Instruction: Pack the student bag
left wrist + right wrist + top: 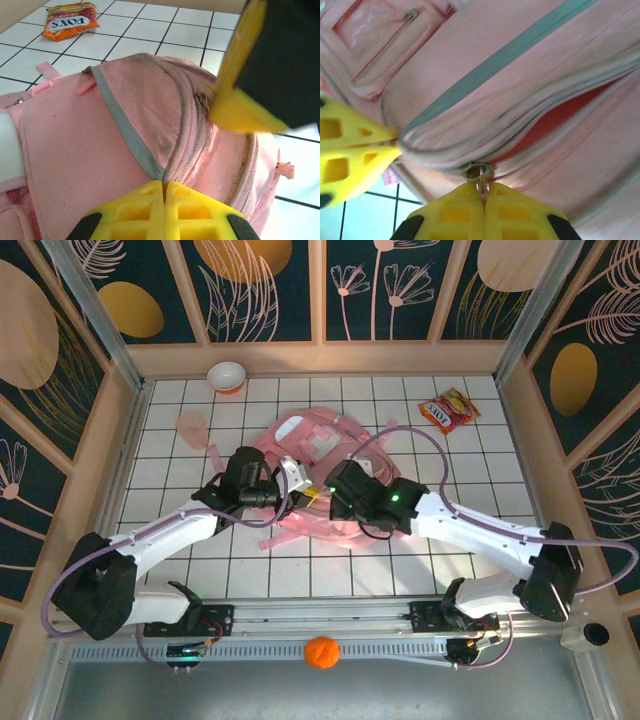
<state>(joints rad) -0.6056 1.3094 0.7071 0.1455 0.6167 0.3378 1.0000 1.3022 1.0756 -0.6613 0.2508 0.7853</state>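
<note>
Where left tool (163,186) and right tool (484,192) pinch, student bag (90,135) between

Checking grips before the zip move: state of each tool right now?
Left tool: closed, pinching the student bag fabric.
Right tool: closed on the zipper pull.

The left arm (165,532) and right arm (470,530) have white shells, black joint housings and lilac cables (405,426); a green light (396,497) dots the right one. The left tool (164,186) and right tool (484,192) have blocky yellow fingers (140,205).
</note>
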